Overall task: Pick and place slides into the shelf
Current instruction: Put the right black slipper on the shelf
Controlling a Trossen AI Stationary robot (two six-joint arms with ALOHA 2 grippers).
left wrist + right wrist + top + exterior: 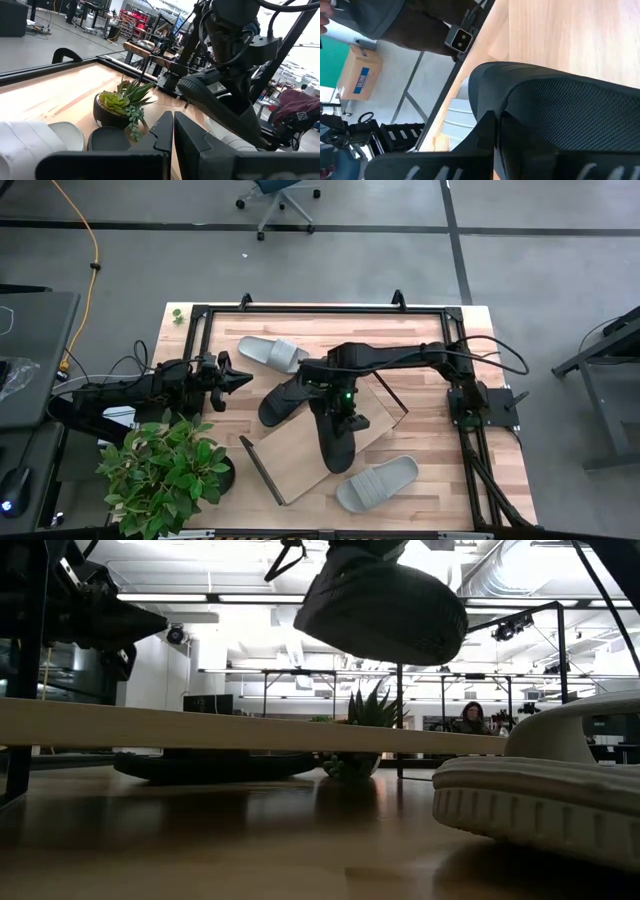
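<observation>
My right gripper reaches down over the shelf, a light-wood plank with black end frames lying slantwise mid-table, and is shut on a black slide. In the low view this slide hangs above the plank. The second black slide lies flat on the table beside the shelf. One grey slide lies toward the far edge, the other near the near edge. My left gripper hovers shut at the table's left, touching nothing. My right gripper comes from above, pointing down, and is shut on the black slide near its middle, by the strap's edge. The fingers themselves hide the exact place of contact. The slide is lifted clear of plank and table, its free end pointing toward the near edge.
A leafy potted plant stands at the near left corner and a small succulent pot at the far left. Black rails frame the tabletop. Bare wood lies right of the shelf. A person sits far behind the table.
</observation>
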